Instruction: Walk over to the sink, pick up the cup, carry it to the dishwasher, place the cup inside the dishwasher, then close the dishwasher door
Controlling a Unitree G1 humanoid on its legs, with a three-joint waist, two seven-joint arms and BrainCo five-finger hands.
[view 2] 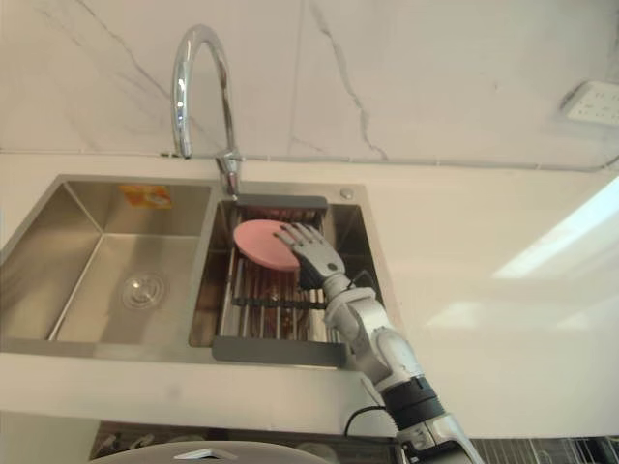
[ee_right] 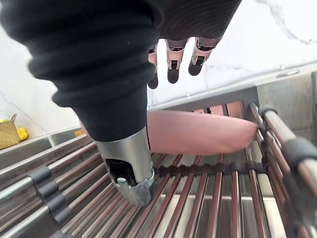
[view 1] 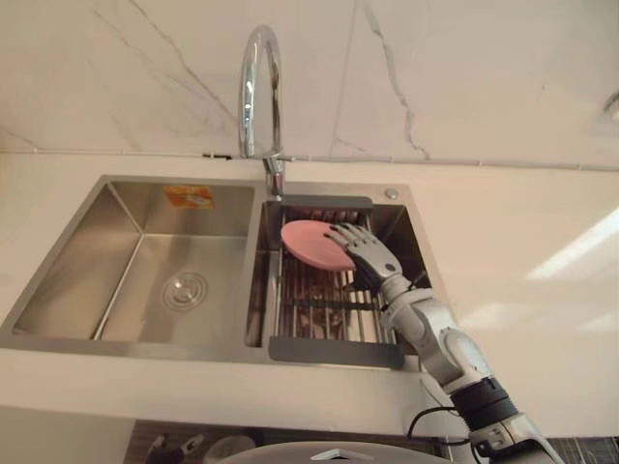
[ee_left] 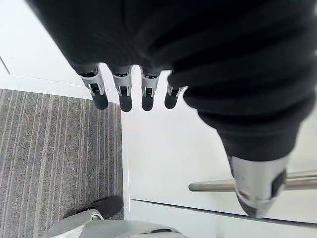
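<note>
Some of the pink cup [view 1: 305, 244] hides behind the right hand [view 1: 372, 256].

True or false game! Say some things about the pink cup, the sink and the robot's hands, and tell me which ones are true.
1. The cup lies on the rack in the sink. True.
2. The right hand has lifted the cup high. False: the cup lies on the rack, with the hand's straight fingers reaching over it.
3. The tap stands at the back of the sink. True.
4. The left hand holds the cup. False: it holds nothing and hangs near a cupboard handle.
</note>
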